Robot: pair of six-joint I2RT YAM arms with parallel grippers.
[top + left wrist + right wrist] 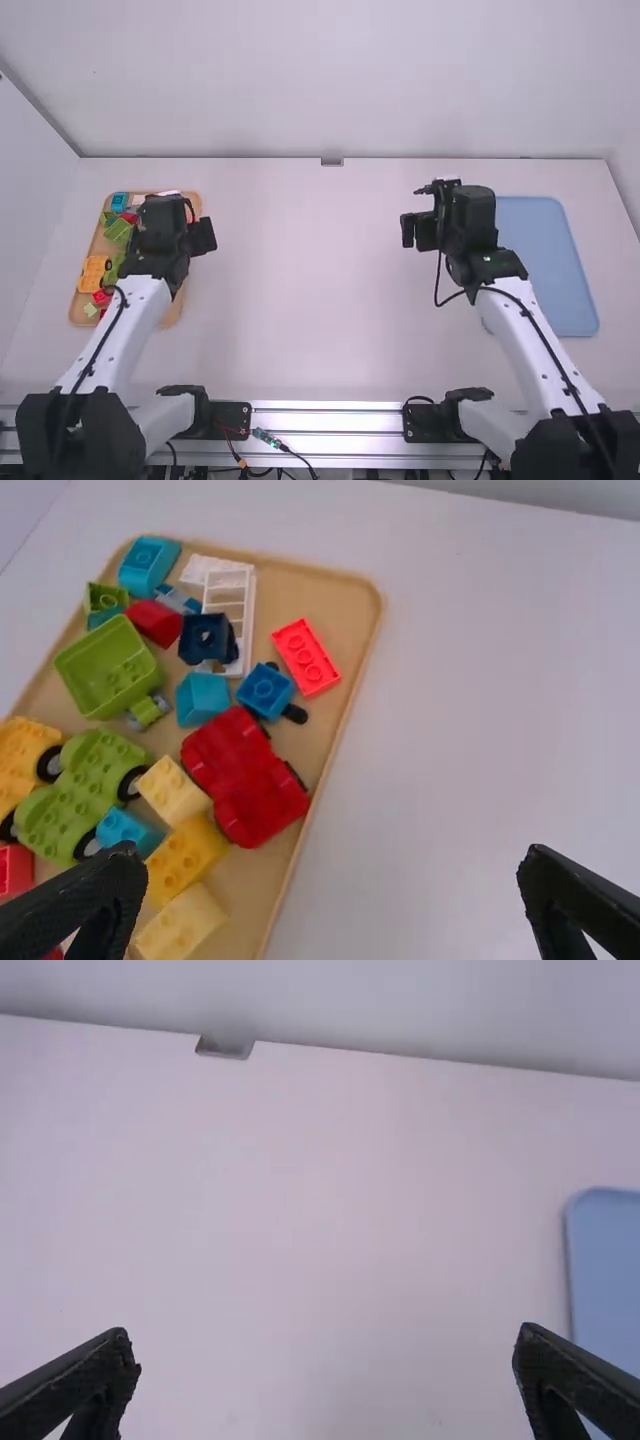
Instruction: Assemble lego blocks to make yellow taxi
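In the high view my left gripper is over the right side of the wooden tray of blocks, and my right gripper is above the table left of the blue tray. The left wrist view has my left gripper open, nothing between its fingers. There, an orange-yellow wheeled base lies beside a green one; a deeper yellow block sits between two pale yellow blocks, one of them beside the red car base. In the right wrist view my right gripper stands open and holds nothing.
The wooden tray also carries green, blue and red blocks and a white ladder-like piece. A flat blue tray lies at the table's right. White table surface stretches between the two arms; a wall rises behind it.
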